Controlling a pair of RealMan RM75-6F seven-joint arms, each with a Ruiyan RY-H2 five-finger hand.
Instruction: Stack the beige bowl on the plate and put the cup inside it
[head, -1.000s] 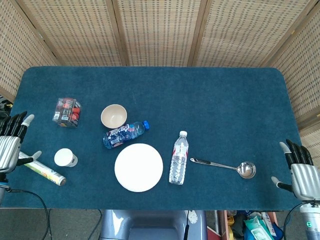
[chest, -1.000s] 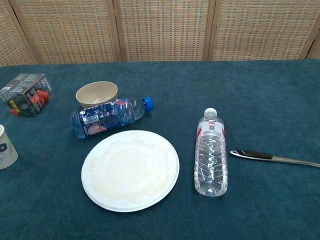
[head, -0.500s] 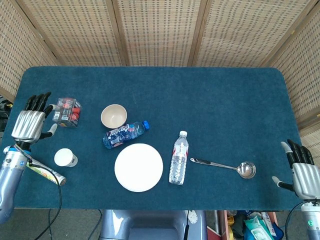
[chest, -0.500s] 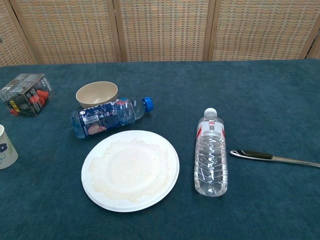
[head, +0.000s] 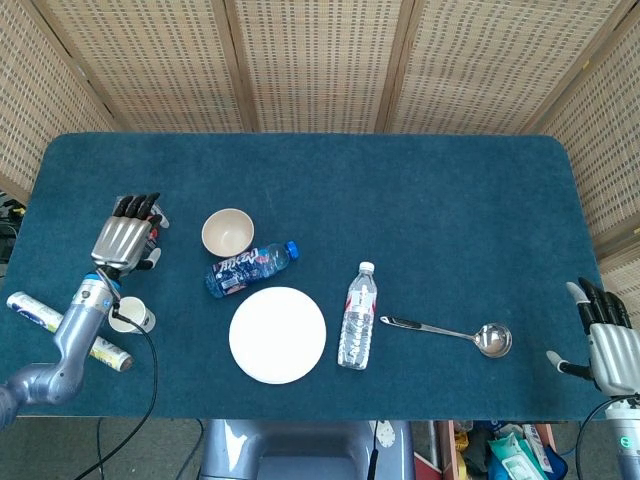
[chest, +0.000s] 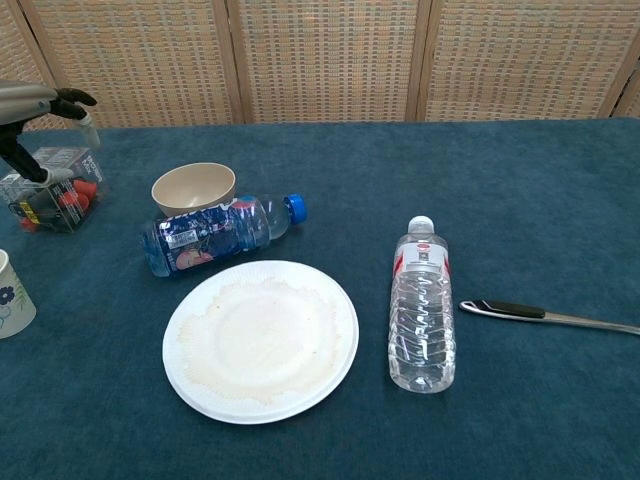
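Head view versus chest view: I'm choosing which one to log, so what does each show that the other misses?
Only the head view shows the right hand at the table's near right corner, the ladle's bowl, and the tube by the cup.

Only the chest view shows the floral print on the cup and the stained surface of the plate.

Both show the left hand above the small box, the beige bowl, the blue-capped bottle and the clear bottle.
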